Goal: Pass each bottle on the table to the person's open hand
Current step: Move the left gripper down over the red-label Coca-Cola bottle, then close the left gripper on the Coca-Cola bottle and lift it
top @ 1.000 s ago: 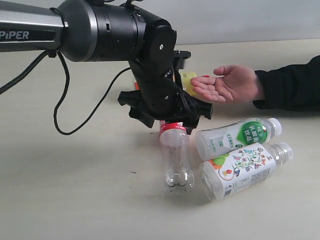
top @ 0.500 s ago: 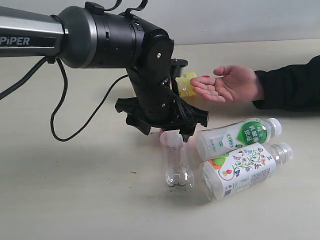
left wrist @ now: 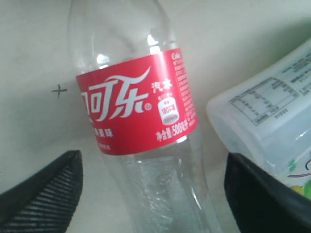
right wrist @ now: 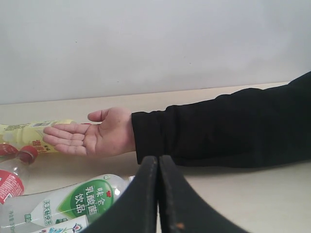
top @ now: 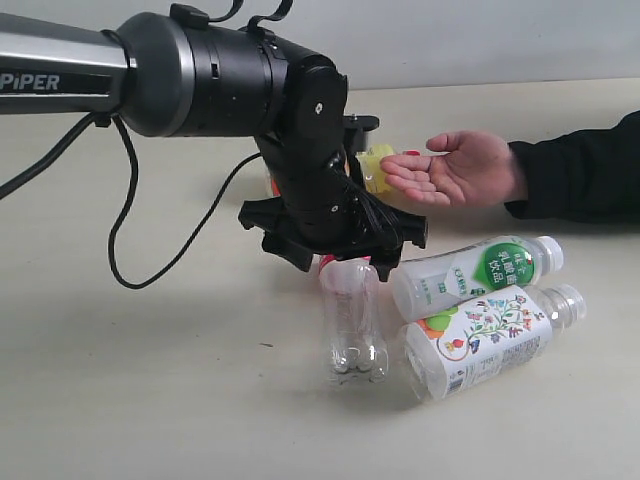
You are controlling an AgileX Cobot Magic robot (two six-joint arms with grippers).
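On a pale beige table (top: 150, 420), a floral-labelled bottle (top: 490, 335) lies nearest the front edge, with a green-labelled bottle (top: 475, 272) just behind it. Beside them, the clear red-labelled bottle (top: 352, 320) lies between the spread jaws of the left gripper (left wrist: 151, 160), neither finger touching it. Farther back, the person's open hand (top: 460, 168) is held palm-up, a yellow bottle (top: 375, 165) at its fingertips. The right gripper (right wrist: 158, 160) has its jaws pressed together.
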